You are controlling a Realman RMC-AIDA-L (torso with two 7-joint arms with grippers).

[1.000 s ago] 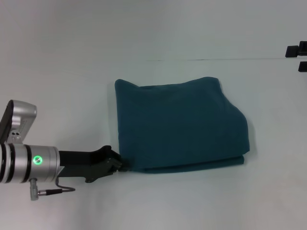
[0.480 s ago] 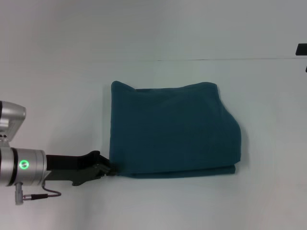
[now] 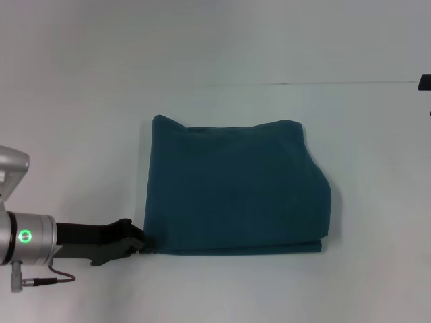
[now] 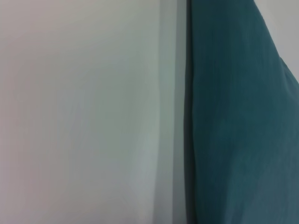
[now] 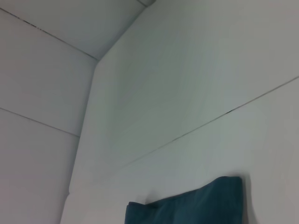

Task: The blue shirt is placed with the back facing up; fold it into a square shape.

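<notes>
The blue shirt (image 3: pixel 236 188) lies on the white table as a folded, roughly square dark teal bundle, plain side up, with stacked layers showing along its near edge. My left gripper (image 3: pixel 140 243) sits at the shirt's near left corner, shut on the cloth there. The left wrist view shows only the shirt (image 4: pixel 238 130) edge beside bare table. Only a black tip of my right gripper (image 3: pixel 425 82) shows, at the far right, well away from the shirt. The right wrist view catches one edge of the shirt (image 5: pixel 187 205).
The white table (image 3: pixel 81 134) spreads on all sides of the shirt. A thin seam line (image 3: pixel 323 83) crosses the table behind it.
My left gripper has drawn back to the left and dragged the whole folded shirt that way. The right gripper has slid further out of the head view.
</notes>
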